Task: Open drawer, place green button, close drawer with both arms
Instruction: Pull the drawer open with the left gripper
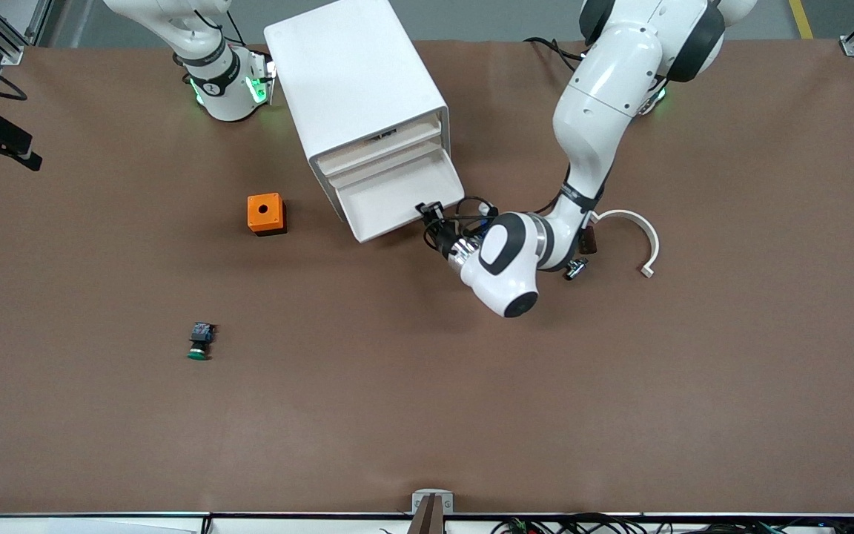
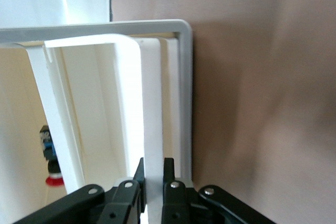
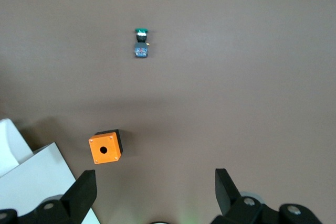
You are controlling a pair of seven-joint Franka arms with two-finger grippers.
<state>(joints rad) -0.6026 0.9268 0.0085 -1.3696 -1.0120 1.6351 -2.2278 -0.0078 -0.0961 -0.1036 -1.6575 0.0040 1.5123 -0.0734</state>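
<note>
The drawer (image 1: 397,199) sticks out of the white cabinet (image 1: 356,96), its long front edge facing the front camera at a slant toward the left arm's end. The left gripper (image 1: 431,215) is clamped on that front wall partway along its edge. The button (image 1: 200,341) lies on the brown table (image 1: 620,408), green cap pointing toward the camera, nearer it than the orange box (image 1: 266,213). The right gripper (image 3: 157,192) moves, fingers spread, above the table beside the cabinet.
</note>
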